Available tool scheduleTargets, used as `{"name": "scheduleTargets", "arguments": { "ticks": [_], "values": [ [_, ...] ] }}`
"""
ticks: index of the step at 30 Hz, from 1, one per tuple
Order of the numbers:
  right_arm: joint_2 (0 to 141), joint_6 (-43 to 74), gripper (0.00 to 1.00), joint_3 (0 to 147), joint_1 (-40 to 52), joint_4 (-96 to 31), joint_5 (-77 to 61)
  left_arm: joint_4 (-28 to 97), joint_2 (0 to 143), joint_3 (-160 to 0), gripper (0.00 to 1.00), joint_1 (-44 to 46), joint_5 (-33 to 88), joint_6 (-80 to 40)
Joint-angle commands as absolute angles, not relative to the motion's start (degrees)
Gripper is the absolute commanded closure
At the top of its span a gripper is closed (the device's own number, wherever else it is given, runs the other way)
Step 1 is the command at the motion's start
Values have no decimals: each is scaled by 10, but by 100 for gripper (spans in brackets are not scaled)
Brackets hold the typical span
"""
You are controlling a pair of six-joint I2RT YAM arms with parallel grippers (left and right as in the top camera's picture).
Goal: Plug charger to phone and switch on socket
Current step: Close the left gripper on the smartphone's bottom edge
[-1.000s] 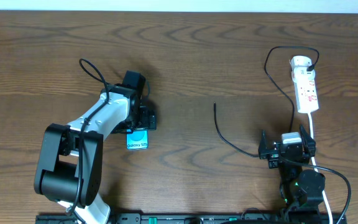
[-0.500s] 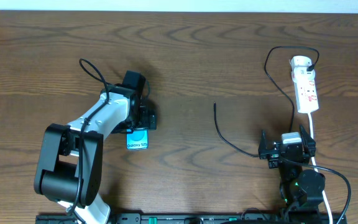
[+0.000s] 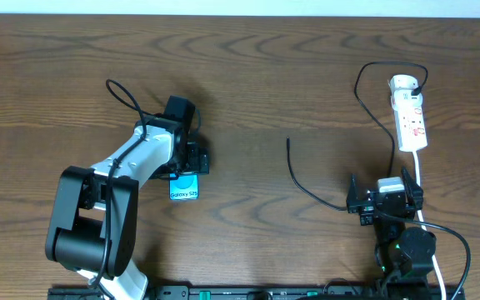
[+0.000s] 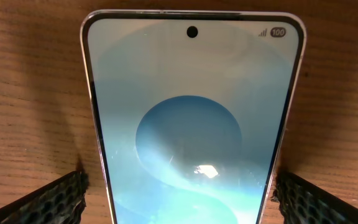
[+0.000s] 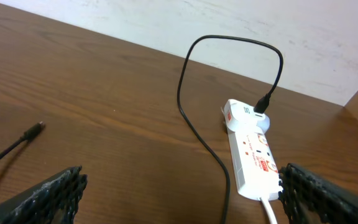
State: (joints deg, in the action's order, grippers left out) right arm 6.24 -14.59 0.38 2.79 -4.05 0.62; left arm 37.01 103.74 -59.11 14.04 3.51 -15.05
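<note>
Your left gripper point(image 4: 179, 199) straddles the phone point(image 4: 191, 112) at the left, jaws wide and unclamped; closing off-centre could skid it. Your right gripper point(image 5: 179, 199), equally wide and empty, sits near the socket point(image 5: 252, 160); the charger point(image 3: 307, 190), its tip loose between them, may flick away if pinched badly.

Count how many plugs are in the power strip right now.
1. The charger's black plug sits at the far end of the white power strip, opposite its white cord. No other plug shows along its top.
</note>
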Motion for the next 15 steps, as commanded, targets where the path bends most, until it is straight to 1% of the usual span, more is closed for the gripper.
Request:
{"name": "scheduleTargets", "arguments": {
  "ticks": [1,10,13,15],
  "values": [
    [61,-142,1,3,24,-43,3,367,1047,-576,2,142,39,-153],
    [61,-142,1,3,24,-43,3,367,1047,-576,0,142,39,-153],
    [61,-142,1,3,24,-43,3,367,1047,-576,4,142,39,-153],
    [61,-142,1,3,24,-43,3,367,1047,-576,8,142,39,-153]
  ]
}}
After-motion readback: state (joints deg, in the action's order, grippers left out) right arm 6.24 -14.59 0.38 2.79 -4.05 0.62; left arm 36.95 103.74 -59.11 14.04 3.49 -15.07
